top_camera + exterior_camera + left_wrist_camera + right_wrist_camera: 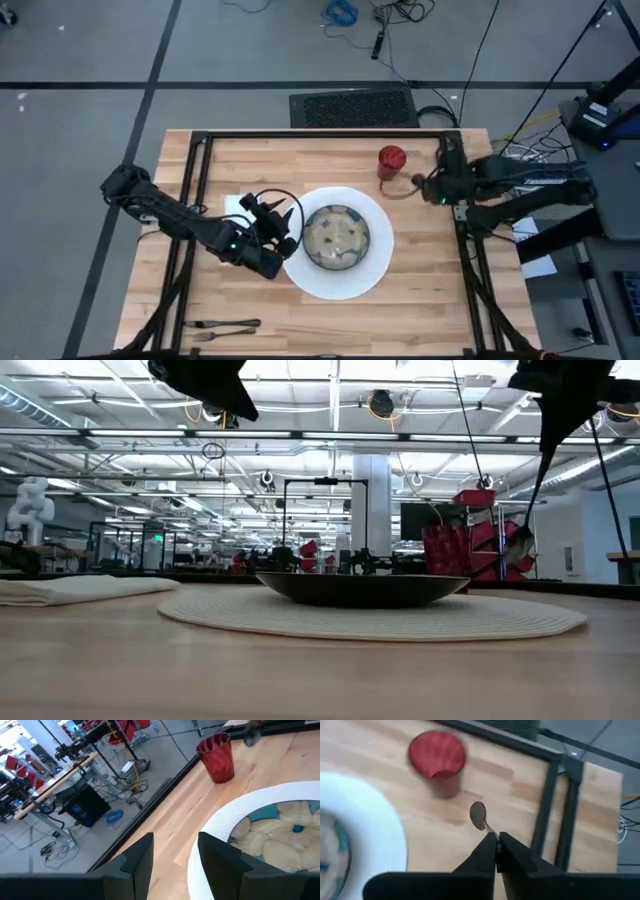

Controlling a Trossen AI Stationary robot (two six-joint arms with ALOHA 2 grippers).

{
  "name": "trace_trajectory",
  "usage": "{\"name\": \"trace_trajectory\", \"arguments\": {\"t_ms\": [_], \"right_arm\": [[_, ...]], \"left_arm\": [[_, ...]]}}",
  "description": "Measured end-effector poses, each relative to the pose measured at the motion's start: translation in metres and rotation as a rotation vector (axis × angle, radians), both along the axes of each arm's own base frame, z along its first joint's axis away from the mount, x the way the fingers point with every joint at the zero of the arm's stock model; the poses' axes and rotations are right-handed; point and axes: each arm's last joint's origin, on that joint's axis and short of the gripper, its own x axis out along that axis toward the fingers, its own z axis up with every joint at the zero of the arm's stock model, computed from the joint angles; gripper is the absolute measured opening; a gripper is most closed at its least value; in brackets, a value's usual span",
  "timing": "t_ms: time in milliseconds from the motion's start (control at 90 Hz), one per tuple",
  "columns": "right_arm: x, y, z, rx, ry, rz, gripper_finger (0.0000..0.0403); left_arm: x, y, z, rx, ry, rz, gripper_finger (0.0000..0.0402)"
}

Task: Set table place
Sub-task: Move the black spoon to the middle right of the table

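A large white plate (310, 282) lies at the table's middle with a speckled bowl (337, 238) on it. A small red cup (391, 158) stands upright beyond the plate's far right. My right gripper (497, 841), just right of the cup, is shut on a dark spoon (479, 815). My left gripper (175, 856) hovers open over the plate's left rim (235, 817), touching nothing. A white napkin (80, 589) lies flat left of the plate, partly hidden under that arm. Dark cutlery (225, 327) lies at the near left edge. My right gripper pinches the spoon's thin handle (490, 831) between its two fingertips. The fingers slant down from the table's right side. The spoon hangs below them with its bowl end (520, 541) lowest, clear of the tabletop.
The black frame's rails (200, 180) run along the far, left and right parts of the tabletop. Bare wood (420, 290) shows right of the plate and along the near edge. A dark mat (352, 108) lies on the floor past the far edge.
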Motion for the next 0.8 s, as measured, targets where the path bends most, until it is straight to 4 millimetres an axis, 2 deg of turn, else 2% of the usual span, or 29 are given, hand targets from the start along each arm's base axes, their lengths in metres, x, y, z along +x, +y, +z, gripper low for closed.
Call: {"name": "trace_trajectory", "arguments": {"t_ms": [133,256,378,433,611,800], "right_arm": [[0.019,0.018,-0.014,0.143,0.117,0.077,0.0000],[0.026,0.033,-0.002,0.283,0.108,0.168,0.0000],[0.021,0.041,0.025,0.307,-0.002,0.219,0.0000],[0.019,0.045,0.031,0.325,-0.024,0.247,0.0000],[0.015,0.062,0.028,0.624,0.074,0.333,0.0000],[0.021,0.077,0.022,0.817,0.196,0.432,0.0000]], "left_arm": [[0.001,0.002,0.000,0.000,0.001,0.008,0.0141],[0.002,0.004,0.000,0.000,0.000,0.016,0.0141],[0.002,0.006,0.000,-0.005,-0.003,0.024,0.0141],[0.002,0.006,0.000,-0.007,-0.004,0.024,0.0141],[0.002,0.006,0.000,-0.012,-0.003,0.020,0.0141],[0.002,0.006,0.000,-0.012,-0.003,0.020,0.0141]]}}
